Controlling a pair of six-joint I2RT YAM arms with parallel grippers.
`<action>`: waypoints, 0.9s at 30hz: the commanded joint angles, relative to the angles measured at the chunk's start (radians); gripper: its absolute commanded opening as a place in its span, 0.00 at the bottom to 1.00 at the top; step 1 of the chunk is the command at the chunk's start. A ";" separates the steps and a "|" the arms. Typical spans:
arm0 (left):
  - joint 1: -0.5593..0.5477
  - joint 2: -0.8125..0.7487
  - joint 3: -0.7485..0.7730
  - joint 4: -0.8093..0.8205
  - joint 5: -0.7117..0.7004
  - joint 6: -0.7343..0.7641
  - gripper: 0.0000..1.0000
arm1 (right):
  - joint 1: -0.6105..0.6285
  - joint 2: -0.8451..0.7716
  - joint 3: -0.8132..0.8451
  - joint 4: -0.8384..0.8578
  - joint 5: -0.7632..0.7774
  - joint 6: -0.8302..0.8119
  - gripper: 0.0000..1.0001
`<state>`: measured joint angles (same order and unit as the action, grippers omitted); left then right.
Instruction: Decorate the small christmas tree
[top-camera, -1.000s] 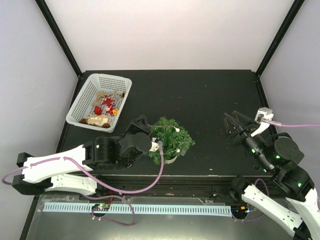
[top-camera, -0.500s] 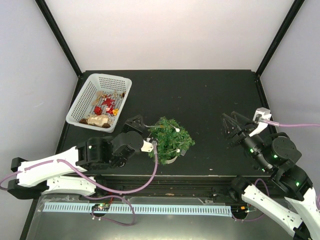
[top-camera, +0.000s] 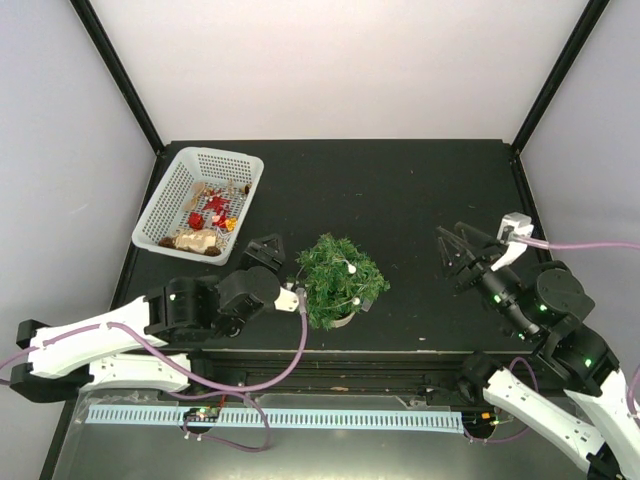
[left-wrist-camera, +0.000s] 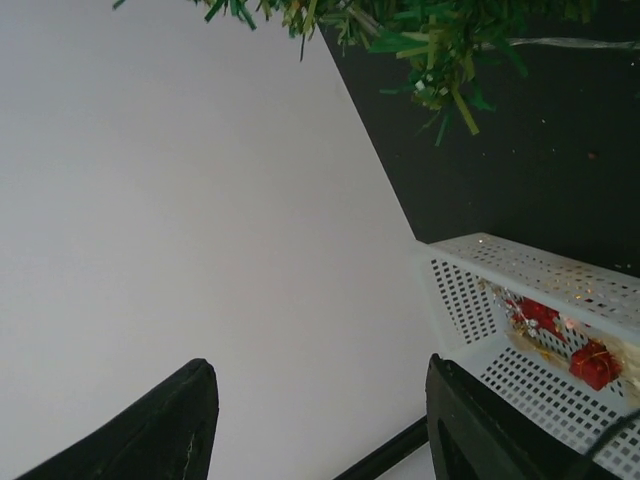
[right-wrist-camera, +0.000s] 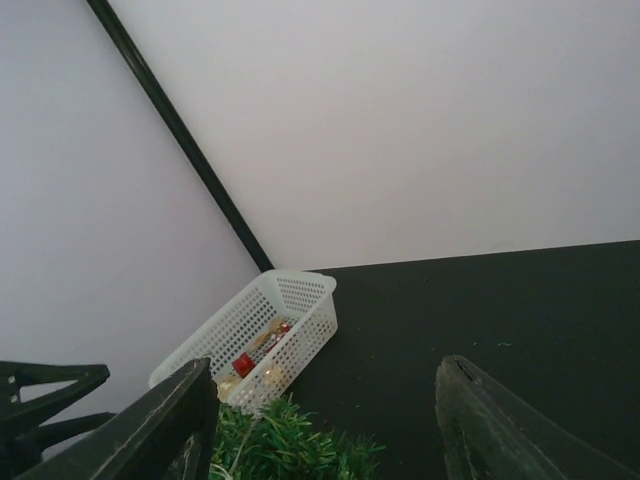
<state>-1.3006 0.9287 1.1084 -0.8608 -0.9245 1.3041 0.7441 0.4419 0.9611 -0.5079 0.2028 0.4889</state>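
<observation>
Black tabletop (top-camera: 420, 190) fills our view, walled by pale panels. We see the small christmas tree (top-camera: 340, 280) upright in its white pot (top-camera: 343, 319) near the front edge, between our arms. Our left gripper (top-camera: 265, 245) sits just beside the tree's left branches, jaws apart and empty. Our right gripper (top-camera: 450, 242), likewise spread and empty, hovers well apart on the right. Ornaments (top-camera: 212, 212) lie in the white basket (top-camera: 178, 180). We judge the risk is on the left: swinging toward the basket, that arm's cable (top-camera: 301, 340) could snag needles and tip the tree.
</observation>
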 joint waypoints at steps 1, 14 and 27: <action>0.057 -0.013 0.085 -0.005 0.048 -0.024 0.59 | -0.003 0.050 0.002 0.028 -0.088 -0.025 0.60; 0.634 0.219 0.798 -0.415 0.550 -0.405 0.69 | -0.003 0.268 0.131 -0.050 -0.155 -0.134 0.60; 1.460 0.516 0.609 -0.419 1.218 -0.572 0.61 | -0.005 0.484 0.162 -0.068 -0.113 -0.096 0.62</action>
<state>0.0757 1.3548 1.8088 -1.2663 0.1009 0.8047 0.7444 0.9073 1.1362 -0.5766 0.0673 0.3794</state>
